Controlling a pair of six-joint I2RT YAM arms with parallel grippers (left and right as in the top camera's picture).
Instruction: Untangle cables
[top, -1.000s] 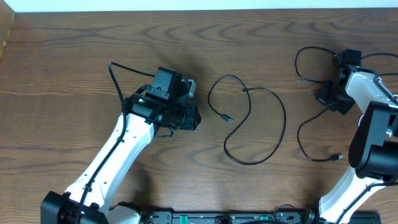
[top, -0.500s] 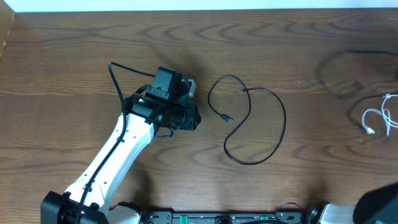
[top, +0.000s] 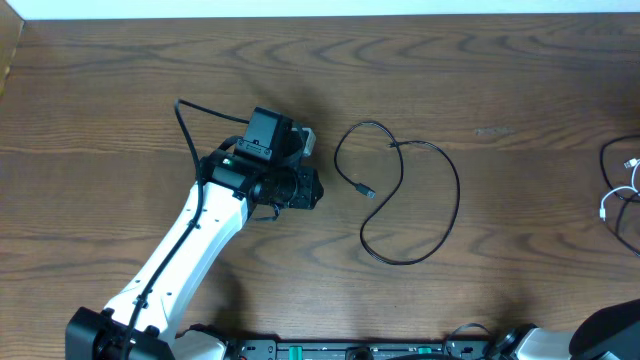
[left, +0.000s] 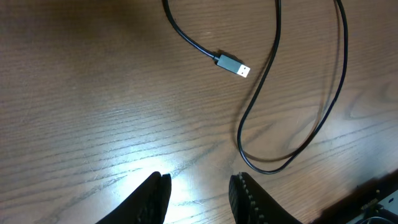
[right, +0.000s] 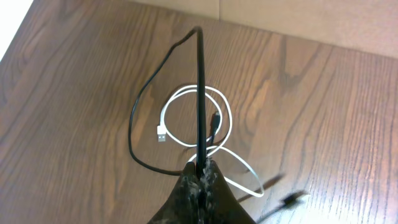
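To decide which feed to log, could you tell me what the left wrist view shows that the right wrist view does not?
Only left wrist: the open, empty left gripper near a loose black cable with a USB plug. Only right wrist: the right gripper shut on a raised black cable, over a looped white cable. Both: the wooden table.

The left arm (top: 187, 245) is showing white link shells and a black wrist block (top: 268, 140) — its end effector (left: 199, 198) is wearing black ribbed fingers (left: 247, 196).
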